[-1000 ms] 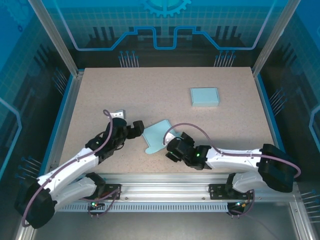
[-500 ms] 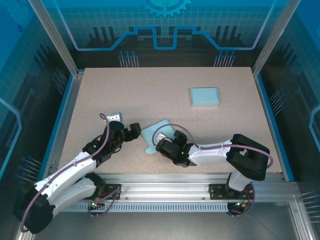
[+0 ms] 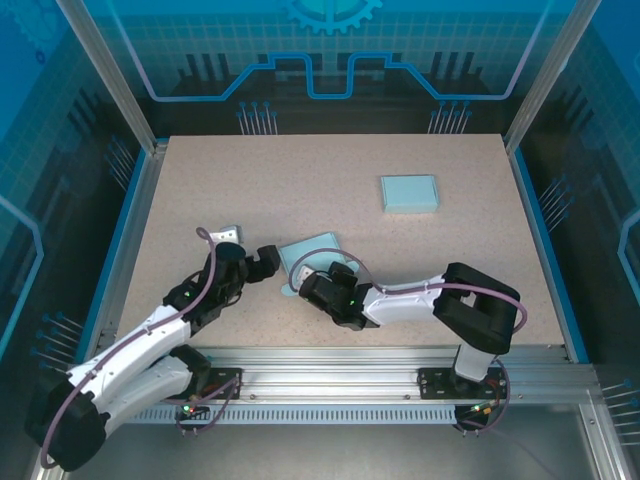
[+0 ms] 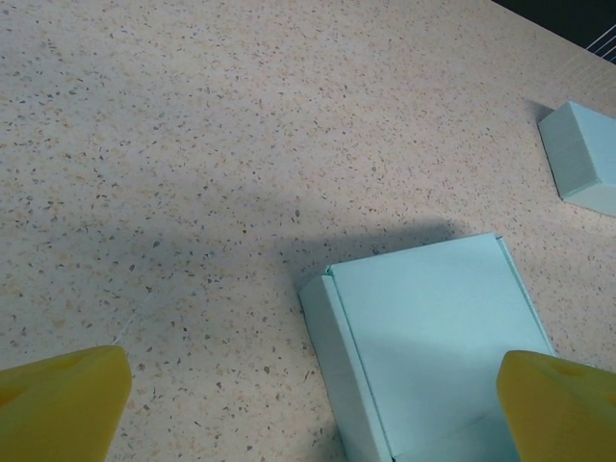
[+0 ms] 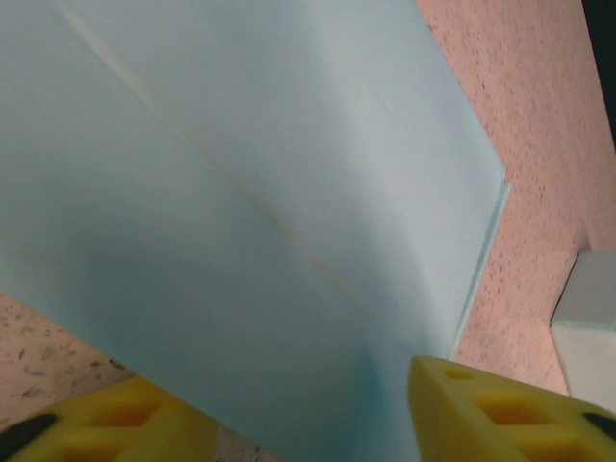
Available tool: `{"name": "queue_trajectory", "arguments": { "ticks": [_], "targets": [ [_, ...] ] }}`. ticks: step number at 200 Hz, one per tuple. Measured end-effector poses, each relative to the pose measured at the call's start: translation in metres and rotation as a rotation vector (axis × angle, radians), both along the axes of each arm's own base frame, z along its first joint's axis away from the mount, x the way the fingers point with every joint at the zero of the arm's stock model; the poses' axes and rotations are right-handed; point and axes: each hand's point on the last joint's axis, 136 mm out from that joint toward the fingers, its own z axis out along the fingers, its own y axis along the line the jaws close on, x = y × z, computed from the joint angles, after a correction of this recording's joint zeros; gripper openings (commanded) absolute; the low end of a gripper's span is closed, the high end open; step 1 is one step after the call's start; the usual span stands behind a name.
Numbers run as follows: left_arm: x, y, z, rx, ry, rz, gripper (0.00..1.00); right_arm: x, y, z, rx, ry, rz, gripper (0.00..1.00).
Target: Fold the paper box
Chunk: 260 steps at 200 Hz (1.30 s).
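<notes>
Right arm point(image 3: 405, 300) swung left, its right hand point(image 3: 310, 287) at the paper box point(image 3: 314, 250), grip unclear. Beside the box, the left hand point(image 3: 268, 262) is spread wide.

Even light; soft shadow by paper box point(image 4: 433, 337), close-up perhaps blurred.

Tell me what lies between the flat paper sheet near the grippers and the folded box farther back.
Nothing: in the top view the table between the flat sheet and the folded box is bare.
</notes>
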Motion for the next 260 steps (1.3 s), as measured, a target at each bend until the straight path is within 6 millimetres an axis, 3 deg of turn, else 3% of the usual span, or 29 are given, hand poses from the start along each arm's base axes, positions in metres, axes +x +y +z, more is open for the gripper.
{"name": "queue_trajectory", "arguments": {
  "ticks": [88, 124, 168, 186, 227, 260],
  "targets": [
    [-0.007, 0.009, 0.011, -0.007, -0.026, 0.013, 0.99, 0.012, 0.021, 0.027, -0.01, -0.048, 0.044, 0.06],
    [-0.01, 0.012, 0.013, 0.003, -0.029, 0.01, 0.99, 0.011, 0.016, 0.054, -0.02, -0.031, 0.026, 0.03],
    [-0.009, 0.008, 0.029, 0.013, -0.055, -0.022, 0.99, 0.003, 0.004, 0.112, 0.024, 0.09, 0.007, 0.0],
    [-0.007, 0.005, 0.035, 0.006, -0.071, -0.045, 0.99, -0.005, -0.007, 0.127, 0.044, 0.179, 0.027, 0.0],
    [0.002, 0.002, 0.033, -0.039, -0.058, -0.111, 0.99, -0.013, -0.042, 0.129, 0.024, 0.408, 0.02, 0.0],
    [0.018, -0.009, 0.031, -0.146, -0.053, -0.202, 0.99, -0.016, -0.044, 0.116, -0.038, 0.591, 0.053, 0.0]
  ]
}}
